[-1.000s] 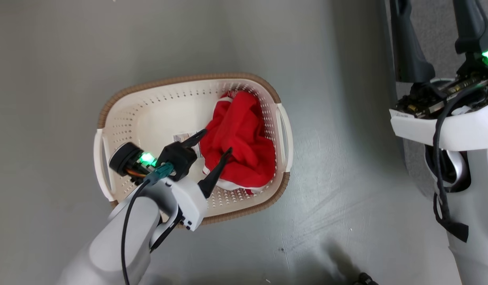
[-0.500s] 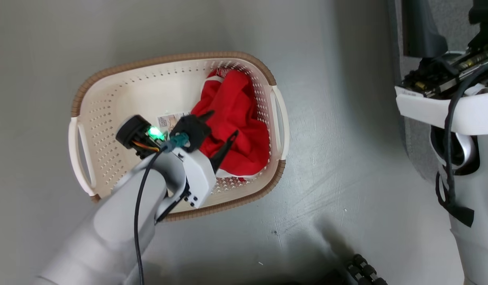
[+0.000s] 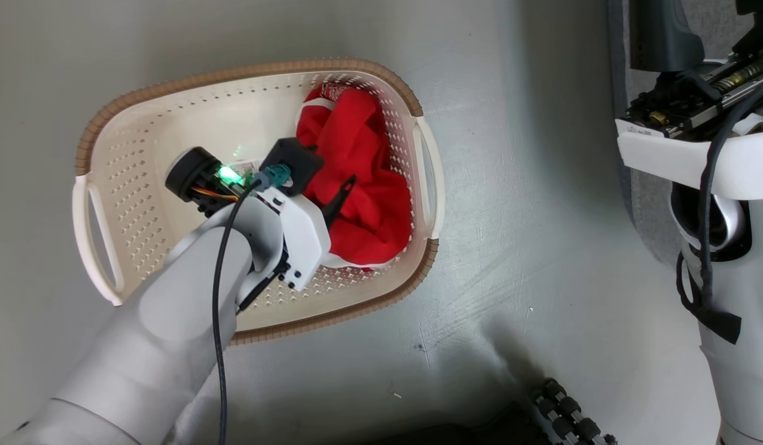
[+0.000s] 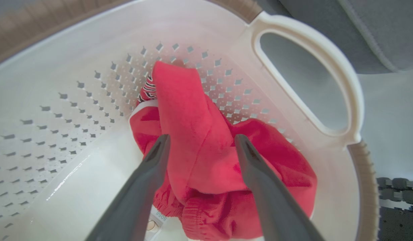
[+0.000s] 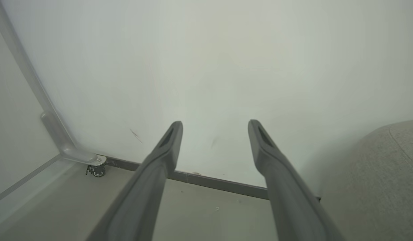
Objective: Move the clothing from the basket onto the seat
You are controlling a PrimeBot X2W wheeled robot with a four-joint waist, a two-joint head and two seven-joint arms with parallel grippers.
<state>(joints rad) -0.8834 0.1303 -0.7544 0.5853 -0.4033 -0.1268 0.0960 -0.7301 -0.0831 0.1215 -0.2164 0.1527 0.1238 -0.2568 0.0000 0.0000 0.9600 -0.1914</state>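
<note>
left claw (image 4: 203, 137): jaws fully apart, nothing gripped; reaching down inside the basket (image 3: 146, 185)
clothing (image 4: 199, 110): red heap right under and ahead of left claw, one raised fold between the fingers; contact unclear
striped trim (image 4: 147, 92): just past the left fingertip
basket: all around left claw; side handle (image 4: 283, 25) ahead-right of the tips
seat (image 4: 360, 30): grey, beyond that handle
right claw (image 5: 215, 123): spread wide, empty, facing a bare wall (image 5: 206, 60), floor (image 5: 59, 207) below, seat to its right

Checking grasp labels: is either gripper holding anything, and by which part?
Nothing is held. The left gripper stands open astride a fold of the clothing in the basket; the right gripper is open on air.
</note>
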